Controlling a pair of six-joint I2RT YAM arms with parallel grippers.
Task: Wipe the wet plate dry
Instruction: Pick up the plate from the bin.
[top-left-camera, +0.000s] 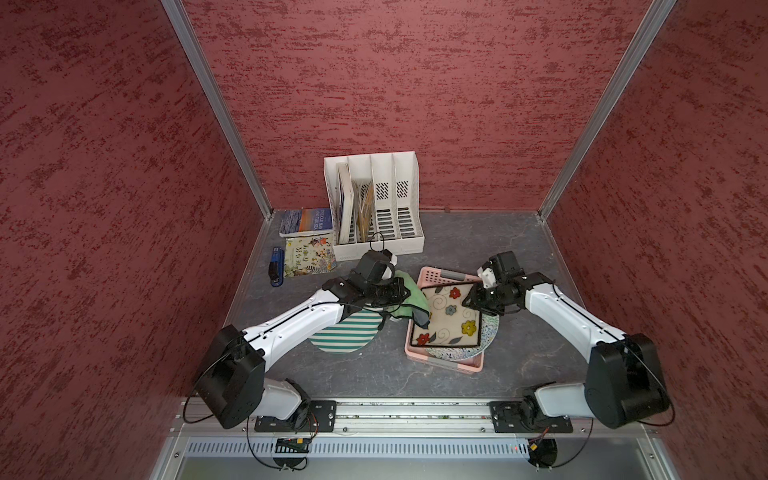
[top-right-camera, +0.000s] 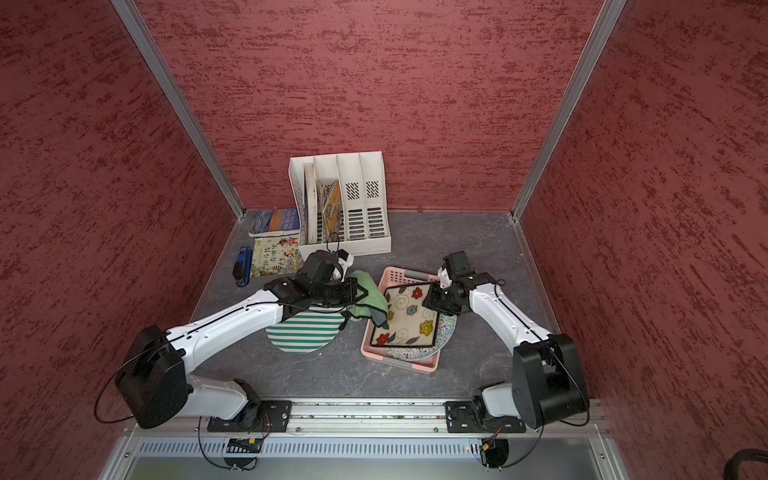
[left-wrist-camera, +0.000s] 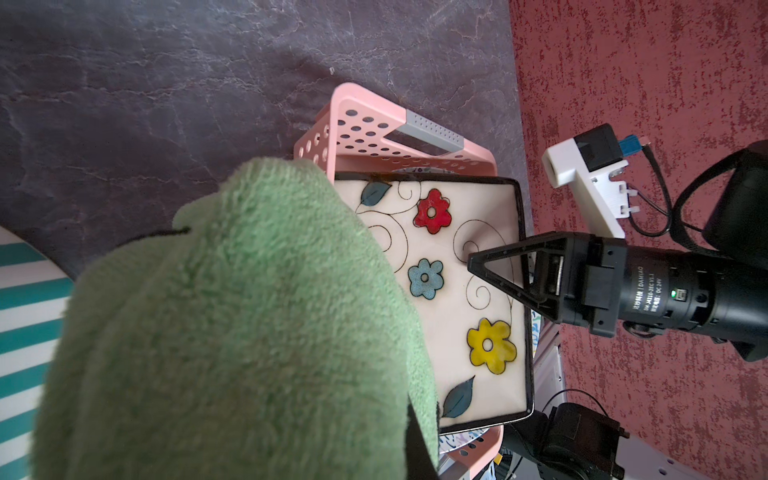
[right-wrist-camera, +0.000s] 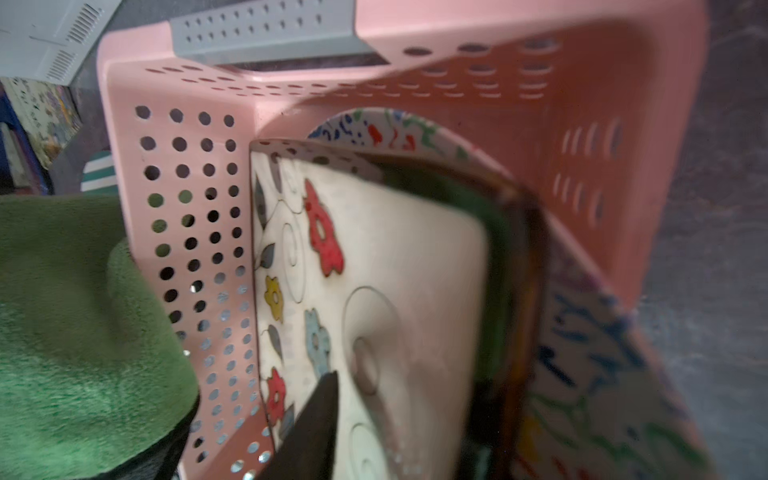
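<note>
The square cream plate painted with flowers (top-left-camera: 446, 320) lies in the pink perforated plastic basket (top-left-camera: 451, 363), on top of a round speckled plate (top-left-camera: 488, 332). The right gripper (left-wrist-camera: 473, 262) is at its rim with one finger over the face. The other finger is hidden, so I cannot tell whether it pinches the plate. The left gripper (top-left-camera: 401, 291), clamped on a fluffy green cloth (left-wrist-camera: 232, 332), hangs just beside the basket, near a teal-striped round plate (top-left-camera: 345, 332) on the dark grey table (top-left-camera: 478, 241).

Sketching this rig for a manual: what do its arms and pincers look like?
The left arm and right arm have white shells, black joints, thin black cables. The right pincer is a black triangular open frame, with white lettering and a green light behind.
</note>
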